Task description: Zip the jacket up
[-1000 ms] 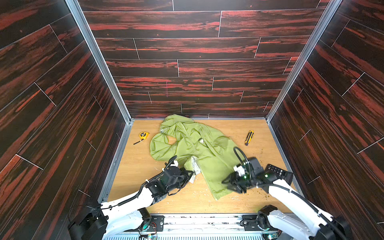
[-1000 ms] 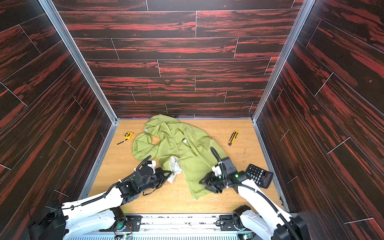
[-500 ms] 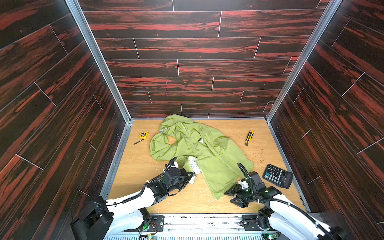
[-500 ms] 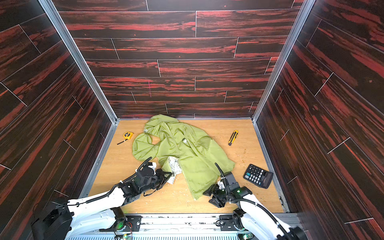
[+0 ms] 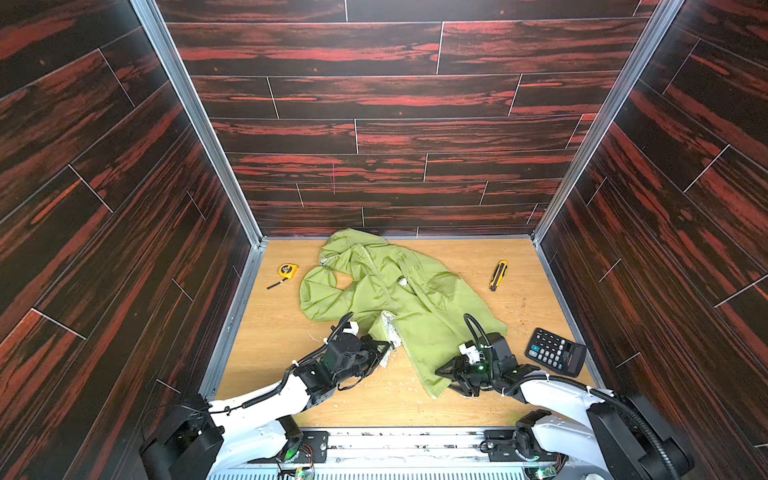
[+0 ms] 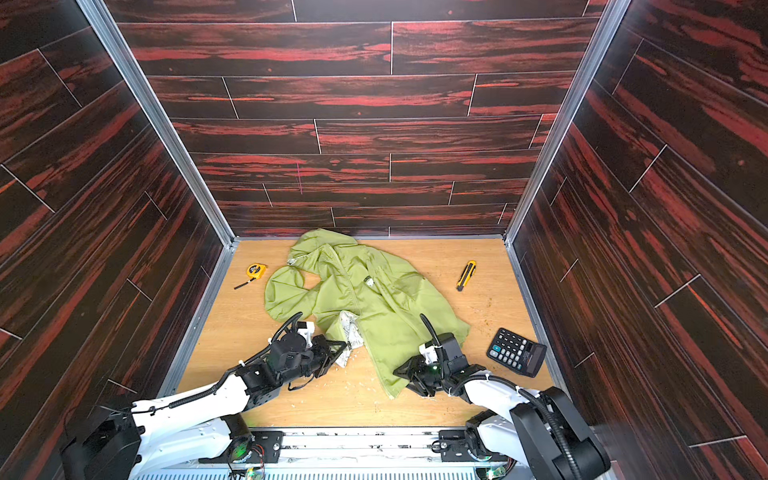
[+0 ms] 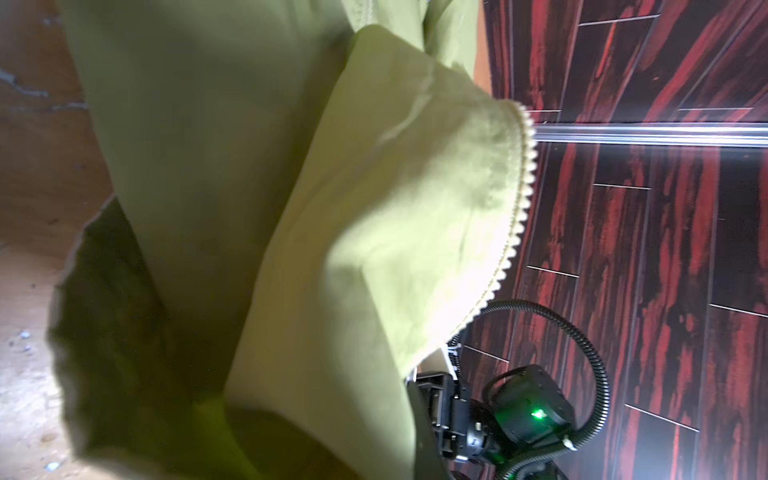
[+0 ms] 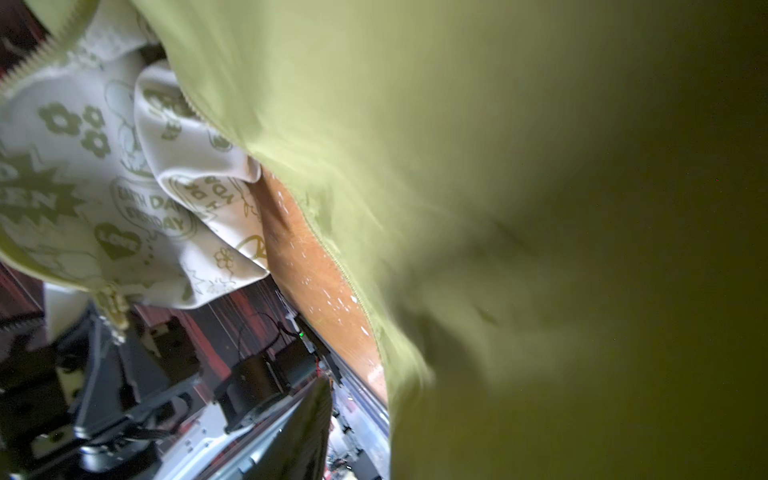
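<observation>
Green jacket (image 5: 415,299) spread at lower centre of frame, lining flap (image 5: 390,328) pinched by closed left gripper (image 5: 386,352), right gripper (image 5: 445,377) seen half-spread at hem corner (image 5: 432,388).

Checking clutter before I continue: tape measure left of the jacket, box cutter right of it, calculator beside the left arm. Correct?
No: the calculator lies beside the right arm, not the left, as both top views show. The tape measure is left of the jacket and the box cutter right of it.
</observation>
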Controlling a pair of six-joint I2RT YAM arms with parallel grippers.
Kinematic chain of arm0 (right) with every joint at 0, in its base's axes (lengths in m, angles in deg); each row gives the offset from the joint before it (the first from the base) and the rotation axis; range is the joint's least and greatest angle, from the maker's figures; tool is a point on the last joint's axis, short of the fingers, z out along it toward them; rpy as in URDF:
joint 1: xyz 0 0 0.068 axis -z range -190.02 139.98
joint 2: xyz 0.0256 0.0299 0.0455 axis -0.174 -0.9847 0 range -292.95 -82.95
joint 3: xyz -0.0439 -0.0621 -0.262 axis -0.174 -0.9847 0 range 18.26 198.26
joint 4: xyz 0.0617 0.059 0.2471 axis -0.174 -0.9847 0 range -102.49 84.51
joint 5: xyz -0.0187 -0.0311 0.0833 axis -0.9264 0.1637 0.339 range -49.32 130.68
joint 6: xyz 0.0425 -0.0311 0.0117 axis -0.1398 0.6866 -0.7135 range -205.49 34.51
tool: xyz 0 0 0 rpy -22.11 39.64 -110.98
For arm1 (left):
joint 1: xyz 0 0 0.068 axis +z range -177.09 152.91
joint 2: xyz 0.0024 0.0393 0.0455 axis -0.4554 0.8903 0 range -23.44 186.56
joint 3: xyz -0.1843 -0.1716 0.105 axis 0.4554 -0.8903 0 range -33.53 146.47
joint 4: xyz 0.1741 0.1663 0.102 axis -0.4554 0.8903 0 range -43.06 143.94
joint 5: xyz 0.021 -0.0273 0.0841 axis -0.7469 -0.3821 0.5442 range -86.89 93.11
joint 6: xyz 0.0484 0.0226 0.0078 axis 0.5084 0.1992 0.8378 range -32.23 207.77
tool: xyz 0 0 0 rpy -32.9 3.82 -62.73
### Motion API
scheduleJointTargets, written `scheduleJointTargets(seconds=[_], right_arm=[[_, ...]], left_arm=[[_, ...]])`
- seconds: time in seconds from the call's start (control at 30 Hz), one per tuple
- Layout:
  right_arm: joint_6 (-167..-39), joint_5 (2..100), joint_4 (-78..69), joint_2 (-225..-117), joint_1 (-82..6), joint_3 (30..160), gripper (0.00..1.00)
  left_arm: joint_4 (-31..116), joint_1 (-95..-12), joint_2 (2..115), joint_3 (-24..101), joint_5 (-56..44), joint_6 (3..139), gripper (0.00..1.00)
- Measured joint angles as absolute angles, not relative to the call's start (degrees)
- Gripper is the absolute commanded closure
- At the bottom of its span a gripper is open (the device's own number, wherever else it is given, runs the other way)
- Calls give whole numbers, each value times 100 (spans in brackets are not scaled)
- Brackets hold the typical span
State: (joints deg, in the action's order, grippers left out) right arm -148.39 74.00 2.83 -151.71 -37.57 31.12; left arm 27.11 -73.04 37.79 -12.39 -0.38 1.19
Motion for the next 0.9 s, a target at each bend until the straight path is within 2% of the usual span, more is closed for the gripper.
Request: scheduleJointTargets(seconds=[0.33, 0.9], right_arm=[[-14109, 7870, 648, -15702, -3893, 3137, 58], [-13184, 8079, 256, -16307, -4172, 3528, 73]], left_arm=[[2750, -7300, 3646, -1243, 200, 53, 100], [2765, -7300, 3836, -1241, 183, 53, 100]])
